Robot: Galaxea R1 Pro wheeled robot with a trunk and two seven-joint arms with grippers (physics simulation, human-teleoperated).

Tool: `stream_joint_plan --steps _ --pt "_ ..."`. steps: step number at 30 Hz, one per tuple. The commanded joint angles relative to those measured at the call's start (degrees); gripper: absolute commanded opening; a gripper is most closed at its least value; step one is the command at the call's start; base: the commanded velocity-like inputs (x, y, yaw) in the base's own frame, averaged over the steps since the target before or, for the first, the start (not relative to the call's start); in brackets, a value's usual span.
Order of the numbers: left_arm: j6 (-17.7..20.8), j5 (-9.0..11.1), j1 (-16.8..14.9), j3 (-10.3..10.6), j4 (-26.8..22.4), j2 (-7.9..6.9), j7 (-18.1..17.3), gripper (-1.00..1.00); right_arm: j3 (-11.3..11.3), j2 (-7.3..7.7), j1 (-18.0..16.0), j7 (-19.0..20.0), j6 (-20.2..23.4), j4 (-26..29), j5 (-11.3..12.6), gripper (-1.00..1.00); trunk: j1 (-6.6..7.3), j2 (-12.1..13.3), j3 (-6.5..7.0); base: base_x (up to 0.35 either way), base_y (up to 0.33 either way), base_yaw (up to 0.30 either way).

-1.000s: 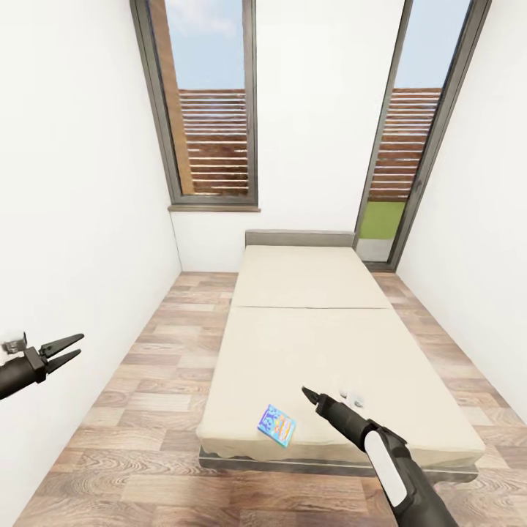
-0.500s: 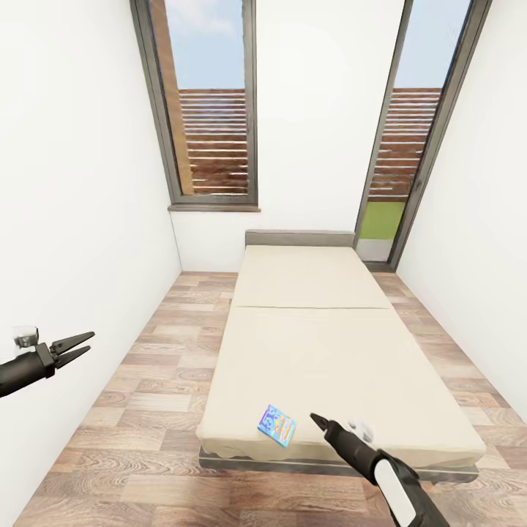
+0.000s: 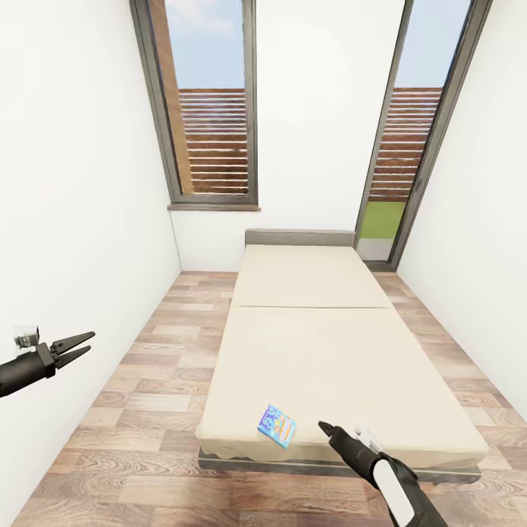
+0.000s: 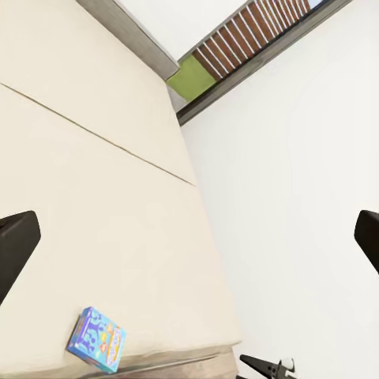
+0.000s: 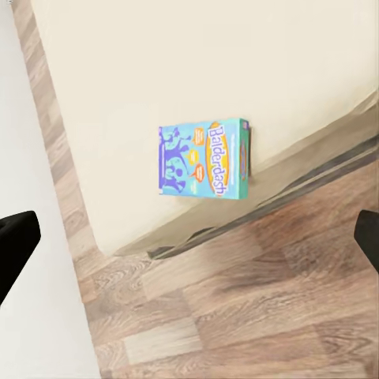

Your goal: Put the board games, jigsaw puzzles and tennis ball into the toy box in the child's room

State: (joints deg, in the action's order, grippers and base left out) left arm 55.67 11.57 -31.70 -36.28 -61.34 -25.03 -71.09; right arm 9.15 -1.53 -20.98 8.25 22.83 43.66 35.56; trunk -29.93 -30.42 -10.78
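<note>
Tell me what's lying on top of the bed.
One small blue board game lies flat on the bed near its foot edge. The right hand hovers beside it, hiding a bit of mattress.

The only lettering I can read is on the small, flat blue cardboard board game box [image 5: 205,159] lying on the beige mattress: "Balderdash", in white letters with a purple outline on a yellow-orange oval across its lid. From my right wrist camera it sits ahead of the right gripper's fingers. The smaller print beside the title is too blurred for me to read.
</note>
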Motion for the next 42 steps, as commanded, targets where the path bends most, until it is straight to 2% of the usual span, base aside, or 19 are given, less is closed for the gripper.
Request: stream_joint_plan --steps 1,7,9,14,18,21,26,31,34,39,42 --pt "0.4 0.1 0.0 0.0 0.0 0.01 -0.1 1.00 0.2 -0.20 0.0 0.1 0.0 0.0 0.1 1.00 -0.25 -0.5 -0.29 0.000 0.000 0.000" --pt "0.4 0.1 0.0 0.0 0.0 0.07 -0.1 1.00 0.7 -0.90 -0.1 -0.3 -2.8 -0.4 0.5 1.00 -1.57 -2.9 -1.36 0.000 0.000 0.000" --pt "0.4 0.1 0.0 0.0 0.1 0.10 -0.1 1.00 2.0 -0.94 -0.3 -0.3 -2.9 -1.5 1.9 1.00 -2.01 -3.7 -1.72 0.000 0.000 0.000" --pt "0.3 0.1 0.0 0.1 0.0 1.29 -0.1 1.00 3.2 -0.30 -0.8 0.1 -2.6 -5.4 7.2 1.00 -3.10 -5.7 -2.62 0.000 0.000 0.000" --pt "0.3 0.1 0.0 0.1 0.0 1.81 -0.1 1.00 3.5 0.03 -0.9 0.4 -2.3 -6.5 15.2 1.00 -3.98 -7.3 -3.34 0.000 0.000 0.000" --pt "0.3 0.1 0.0 0.1 0.0 1.88 -0.1 1.00 3.4 0.03 -1.3 0.4 -1.4 -6.7 18.2 1.00 -4.64 -8.5 -3.88 0.000 0.000 0.000" --pt "0.1 0.1 0.0 0.1 0.0 2.46 0.0 1.00 3.4 0.04 -3.3 0.1 -0.8 -6.8 19.5 1.00 -5.74 -10.5 -4.78 0.000 0.000 0.000" --pt "-0.1 0.1 0.0 0.1 0.0 2.75 0.0 1.00 3.2 -0.31 -4.1 0.4 -1.6 -6.8 19.3 1.00 -6.84 -12.5 -5.67 0.000 0.000 0.000" --pt "-0.2 0.1 -0.1 0.1 0.0 2.78 0.1 1.00 2.3 -0.16 -4.3 0.5 -2.5 -6.4 19.0 1.00 -7.50 -13.8 -6.21 0.000 0.000 0.000" --pt "-0.2 0.0 -0.1 0.1 0.0 2.73 0.2 1.00 -0.9 -0.61 -4.4 0.1 -3.5 -6.2 18.0 1.00 -8.59 -15.8 -7.11 0.000 0.000 0.000" --pt "-0.2 0.0 -0.1 0.1 0.0 2.72 0.3 1.00 -0.8 -0.76 -4.4 -0.1 -4.0 -6.5 18.7 1.00 -9.25 -17.0 -7.65 0.000 0.000 0.000"
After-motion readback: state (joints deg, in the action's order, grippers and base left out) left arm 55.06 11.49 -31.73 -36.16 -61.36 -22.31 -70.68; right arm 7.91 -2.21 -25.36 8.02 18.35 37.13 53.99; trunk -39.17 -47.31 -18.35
